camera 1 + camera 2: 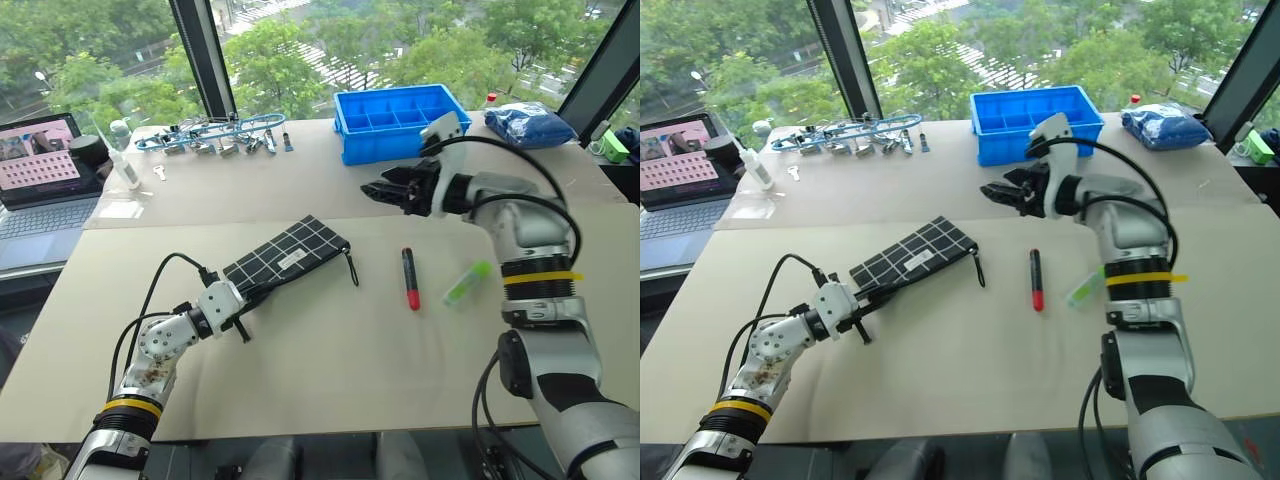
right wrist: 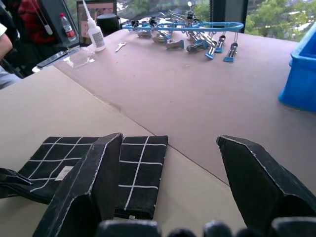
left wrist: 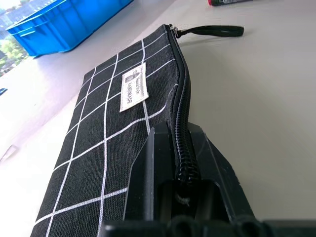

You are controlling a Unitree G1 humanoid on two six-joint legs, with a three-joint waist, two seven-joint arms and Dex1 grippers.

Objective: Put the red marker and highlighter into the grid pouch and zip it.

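The left gripper [image 3: 182, 163] was clamped on the zipper edge at the near end of the grid pouch [image 1: 285, 257], which lay flat on the table [image 1: 330, 350] with its strap [image 1: 351, 266] toward the red marker [image 1: 409, 278]. The marker lay just right of the pouch, and the highlighter [image 1: 467, 283] lay near the marker's right. The right gripper [image 1: 385, 189] hung above the table beyond the marker, fingers [image 2: 89, 187] apart and empty.

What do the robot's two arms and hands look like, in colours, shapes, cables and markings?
Both arms are built of rounded silver-grey segments with black joints. Each carries a yellow band, and black cables loop loosely outside the casing. The left hand and right hand are black, each with two angular, wedge-shaped fingers. A white block sits on top of the right wrist.
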